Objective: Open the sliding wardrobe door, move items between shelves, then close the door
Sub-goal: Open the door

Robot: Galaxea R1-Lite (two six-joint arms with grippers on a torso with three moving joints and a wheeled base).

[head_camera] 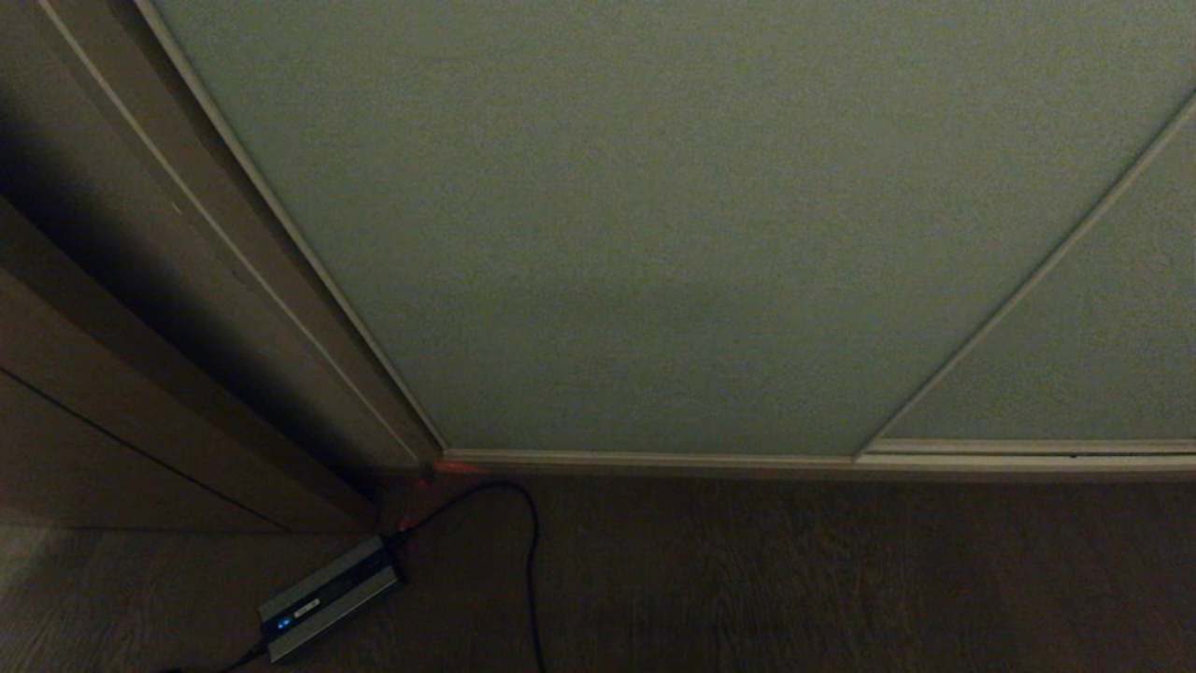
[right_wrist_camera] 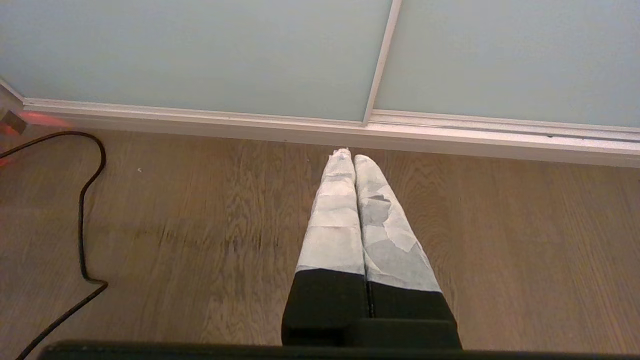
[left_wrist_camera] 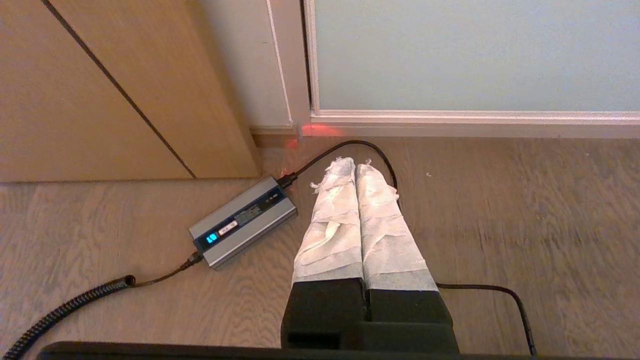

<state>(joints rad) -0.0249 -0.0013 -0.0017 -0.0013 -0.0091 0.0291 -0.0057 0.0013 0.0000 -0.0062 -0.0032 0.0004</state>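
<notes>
Door, filling most of the frame, is judged stiff, heavy and smooth, best pushed at its left frame edge; both grippers are seen closed, empty.

Wood-grain plank floor is running up to the wardrobe front. Brown wood side panelling is standing at the left corner. Grey power brick is lying on the floor near that corner, blue light showing, black cable trailing across the planks. Dim light.
</notes>
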